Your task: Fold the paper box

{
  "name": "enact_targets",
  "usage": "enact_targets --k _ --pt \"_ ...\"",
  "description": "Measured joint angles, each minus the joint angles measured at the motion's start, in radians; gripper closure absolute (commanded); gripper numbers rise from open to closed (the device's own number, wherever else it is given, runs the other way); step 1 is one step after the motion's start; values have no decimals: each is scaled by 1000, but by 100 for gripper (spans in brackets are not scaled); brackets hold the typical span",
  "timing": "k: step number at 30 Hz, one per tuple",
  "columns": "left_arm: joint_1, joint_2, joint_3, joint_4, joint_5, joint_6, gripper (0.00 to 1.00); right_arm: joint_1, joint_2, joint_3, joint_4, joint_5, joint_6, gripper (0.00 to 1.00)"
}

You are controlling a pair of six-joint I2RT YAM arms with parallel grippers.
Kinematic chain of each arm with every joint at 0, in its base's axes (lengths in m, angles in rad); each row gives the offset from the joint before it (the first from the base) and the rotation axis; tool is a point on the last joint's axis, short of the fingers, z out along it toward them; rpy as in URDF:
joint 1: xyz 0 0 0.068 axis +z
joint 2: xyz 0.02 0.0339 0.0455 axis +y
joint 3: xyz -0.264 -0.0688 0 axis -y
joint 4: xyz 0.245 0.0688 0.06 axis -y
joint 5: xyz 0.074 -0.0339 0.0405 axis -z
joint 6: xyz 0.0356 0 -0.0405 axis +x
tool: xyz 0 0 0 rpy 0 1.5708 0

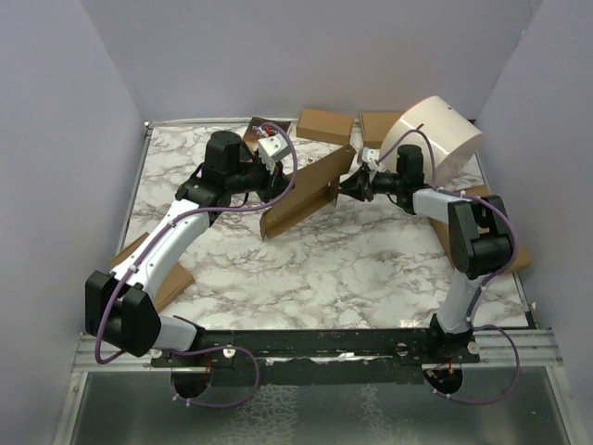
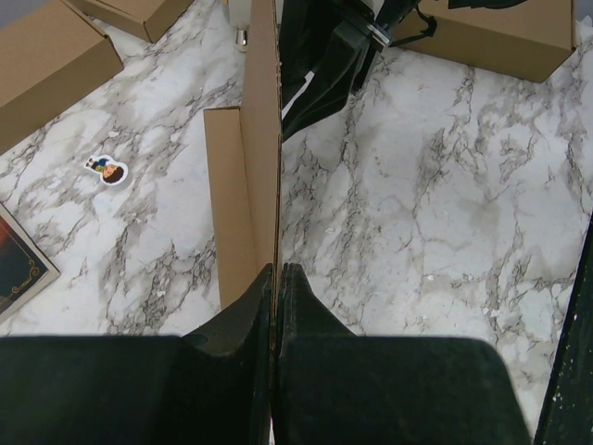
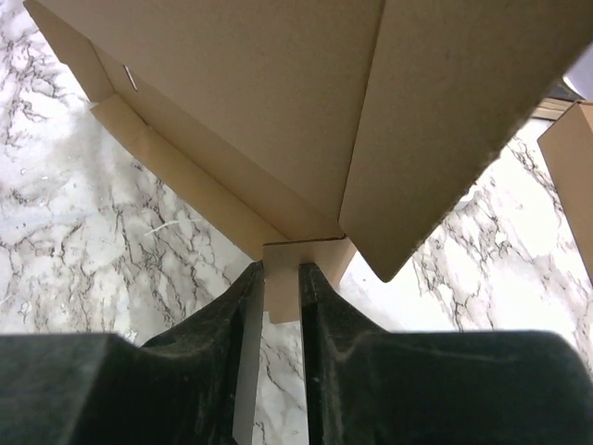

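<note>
From above, the paper box [image 1: 306, 193] stands tilted on edge over the marble table [image 1: 371, 269], toward its far middle, between the two arms. In the left wrist view the left gripper [image 2: 276, 278] has its jaws pressed together on the sheet's thin edge, the panel running straight away from it. In the right wrist view the right gripper [image 3: 281, 278] has its jaws part open at a small tab of the box, broad flaps spreading above it
</note>
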Motion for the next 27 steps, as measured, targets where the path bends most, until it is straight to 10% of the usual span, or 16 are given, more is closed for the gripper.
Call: enact_targets --k 27 --pt "8 3 9 -8 3 -3 100 -49 18 159 -566 -77 -537 51"
